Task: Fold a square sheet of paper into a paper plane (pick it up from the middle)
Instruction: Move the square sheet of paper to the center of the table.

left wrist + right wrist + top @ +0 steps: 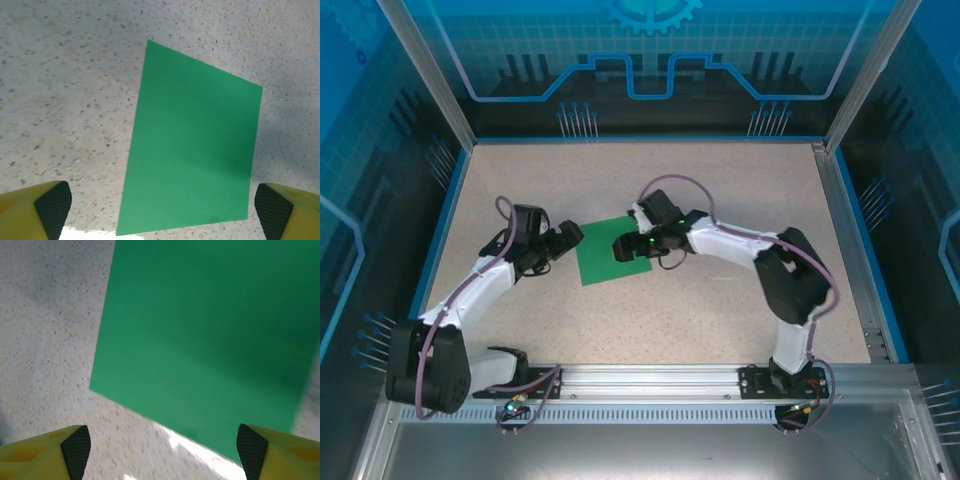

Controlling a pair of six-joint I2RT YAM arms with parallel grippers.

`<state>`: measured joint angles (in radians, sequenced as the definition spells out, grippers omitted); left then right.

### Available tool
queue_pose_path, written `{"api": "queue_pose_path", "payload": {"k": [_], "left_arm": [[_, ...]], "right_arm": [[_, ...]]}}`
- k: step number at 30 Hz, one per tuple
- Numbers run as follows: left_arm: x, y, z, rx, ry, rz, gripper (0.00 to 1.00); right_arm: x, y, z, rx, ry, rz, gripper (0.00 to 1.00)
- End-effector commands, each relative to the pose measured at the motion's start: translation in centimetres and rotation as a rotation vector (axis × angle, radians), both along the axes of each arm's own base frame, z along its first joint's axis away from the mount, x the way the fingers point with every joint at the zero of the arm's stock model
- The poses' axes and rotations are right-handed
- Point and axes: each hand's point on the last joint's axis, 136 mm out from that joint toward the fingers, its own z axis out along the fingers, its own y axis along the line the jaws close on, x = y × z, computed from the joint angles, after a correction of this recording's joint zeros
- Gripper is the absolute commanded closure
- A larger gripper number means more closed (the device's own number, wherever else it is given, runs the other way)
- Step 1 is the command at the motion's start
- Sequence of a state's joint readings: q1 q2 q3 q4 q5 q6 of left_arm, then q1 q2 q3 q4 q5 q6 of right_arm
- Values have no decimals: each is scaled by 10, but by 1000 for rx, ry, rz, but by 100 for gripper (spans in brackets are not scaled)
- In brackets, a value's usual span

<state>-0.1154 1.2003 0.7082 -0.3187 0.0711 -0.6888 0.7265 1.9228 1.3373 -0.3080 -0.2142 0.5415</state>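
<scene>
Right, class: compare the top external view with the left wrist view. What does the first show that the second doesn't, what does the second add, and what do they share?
Top external: the left arm and right arm whole, the right gripper over the square sheet of paper at its right side, and the metal rail at their bases. Left wrist: the left gripper close up, yellow fingers with black pads spread wide. Shared: the green sheet lying flat and unfolded on the speckled table.
</scene>
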Motion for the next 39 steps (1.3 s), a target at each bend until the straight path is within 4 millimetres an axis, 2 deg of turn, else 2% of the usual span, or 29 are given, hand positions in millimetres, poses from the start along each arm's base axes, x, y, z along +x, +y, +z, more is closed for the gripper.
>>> {"api": "queue_pose_path", "payload": {"k": [1, 3, 5, 8, 10, 14, 15, 19, 26, 28, 31, 36, 39], "left_arm": [[-9, 10, 3, 42, -25, 2, 1], [-15, 11, 6, 44, -48, 0, 2], [-19, 7, 8, 19, -73, -10, 2], [-27, 4, 10, 1, -95, -27, 2], [-32, 5, 8, 4, -99, -30, 1], [-38, 8, 7, 9, -115, -18, 2], [-39, 8, 7, 7, -119, -15, 2], [-35, 3, 12, -21, -143, -26, 1], [-29, -11, 20, -93, -191, -72, 2], [-30, -14, 22, -104, -200, -87, 1], [-30, -18, 26, -109, -225, -116, 1], [-30, -17, 31, -103, -259, -122, 2], [-31, -15, 32, -92, -276, -114, 1]], "right_arm": [[-3, 18, -17, -64, 68, 16, 20], [4, 28, -25, -85, 81, 22, 20], [9, 30, -37, -115, 96, 16, 20], [8, 25, -55, -161, 130, 12, 20], [4, 15, -66, -204, 151, -6, 20], [-11, -15, -79, -273, 168, -50, 23], [-18, -27, -86, -290, 182, -63, 23], [-38, -66, -92, -330, 195, -126, 23], [-60, -130, -87, -400, 196, -205, 23], [-62, -143, -83, -413, 196, -229, 23], [-62, -142, -68, -366, 182, -241, 23], [-48, -111, -29, -273, 106, -198, 22], [-31, -101, -20, -269, 67, -197, 21]]}}
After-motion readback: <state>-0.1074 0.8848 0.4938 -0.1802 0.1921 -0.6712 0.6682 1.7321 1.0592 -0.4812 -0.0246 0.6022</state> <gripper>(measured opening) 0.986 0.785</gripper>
